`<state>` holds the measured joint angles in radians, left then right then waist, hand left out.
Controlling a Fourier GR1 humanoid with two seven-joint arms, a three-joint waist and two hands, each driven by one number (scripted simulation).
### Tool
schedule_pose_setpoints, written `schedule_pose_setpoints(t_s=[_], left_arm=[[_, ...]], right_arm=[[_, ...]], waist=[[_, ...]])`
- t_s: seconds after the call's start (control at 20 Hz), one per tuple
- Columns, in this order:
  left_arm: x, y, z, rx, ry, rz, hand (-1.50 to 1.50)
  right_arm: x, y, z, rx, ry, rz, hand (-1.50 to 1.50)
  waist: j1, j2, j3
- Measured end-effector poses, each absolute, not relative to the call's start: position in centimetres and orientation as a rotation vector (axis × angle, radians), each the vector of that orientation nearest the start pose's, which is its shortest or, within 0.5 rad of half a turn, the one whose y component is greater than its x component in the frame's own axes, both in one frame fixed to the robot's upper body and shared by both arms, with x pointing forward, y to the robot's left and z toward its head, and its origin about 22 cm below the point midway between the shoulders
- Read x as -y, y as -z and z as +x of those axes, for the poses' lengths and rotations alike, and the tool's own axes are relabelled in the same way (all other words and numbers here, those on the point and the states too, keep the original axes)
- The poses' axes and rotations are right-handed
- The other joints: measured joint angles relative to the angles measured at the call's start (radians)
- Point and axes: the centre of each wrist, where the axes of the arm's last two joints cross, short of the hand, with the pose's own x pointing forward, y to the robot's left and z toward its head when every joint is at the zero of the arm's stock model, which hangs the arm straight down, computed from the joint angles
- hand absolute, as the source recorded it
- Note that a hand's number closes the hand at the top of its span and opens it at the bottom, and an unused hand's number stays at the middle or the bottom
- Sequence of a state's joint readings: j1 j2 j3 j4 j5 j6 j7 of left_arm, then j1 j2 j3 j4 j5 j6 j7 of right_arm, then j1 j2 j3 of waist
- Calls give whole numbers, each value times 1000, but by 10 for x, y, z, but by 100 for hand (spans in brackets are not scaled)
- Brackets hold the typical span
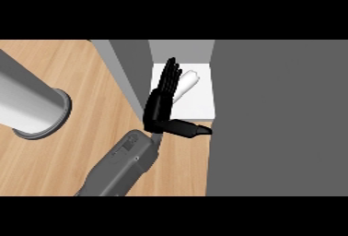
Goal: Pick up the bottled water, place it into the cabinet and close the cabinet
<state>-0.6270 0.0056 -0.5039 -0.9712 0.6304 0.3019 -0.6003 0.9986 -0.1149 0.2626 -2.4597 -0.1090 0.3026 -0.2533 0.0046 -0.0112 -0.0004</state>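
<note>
The bottled water is white and lies on its side on the cabinet's white shelf, near the top middle of the head view. My left hand reaches into the cabinet opening with its fingers straight and pointing away from me. They lie along the bottle's left side and partly cover it. The thumb sticks out to the right, near the shelf's front edge. The hand is open and nothing is curled round the bottle. My right hand does not show.
A broad grey cabinet panel fills the right side, close to the thumb. A grey cabinet wall borders the opening on the left. A large grey cylinder with a flanged base stands on the wooden counter at the left.
</note>
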Motion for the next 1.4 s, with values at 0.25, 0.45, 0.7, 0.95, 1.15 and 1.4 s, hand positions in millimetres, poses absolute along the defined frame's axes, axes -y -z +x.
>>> schedule_pose_setpoints(t_s=[0.25, 0.45, 0.7, 0.95, 1.15, 1.4], left_arm=[[-80, -11, 301, 1882, -30, -536, 150], [-92, -10, 278, 1858, -33, -561, 150], [-123, -9, 252, 1843, -46, -543, -150], [-162, -11, 233, 1857, -80, -494, -150], [-193, -14, 216, 1864, -118, -458, -150], [-217, -19, 198, 1855, -184, -465, -150]], right_arm=[[238, -101, 34, 1794, -130, 224, -150], [238, -105, 35, 1777, -247, 290, 150], [238, -107, 31, 1711, -379, 395, 150], [233, -109, 29, 1686, -462, 532, 150], [226, -110, 29, 1687, -490, 607, 150], [214, -111, 29, 1644, -529, 704, 150]], waist=[[4, 1, 0], [4, 3, 0], [4, 1, -1], [0, -1, -2], [3, -3, -2], [11, -4, -5]])
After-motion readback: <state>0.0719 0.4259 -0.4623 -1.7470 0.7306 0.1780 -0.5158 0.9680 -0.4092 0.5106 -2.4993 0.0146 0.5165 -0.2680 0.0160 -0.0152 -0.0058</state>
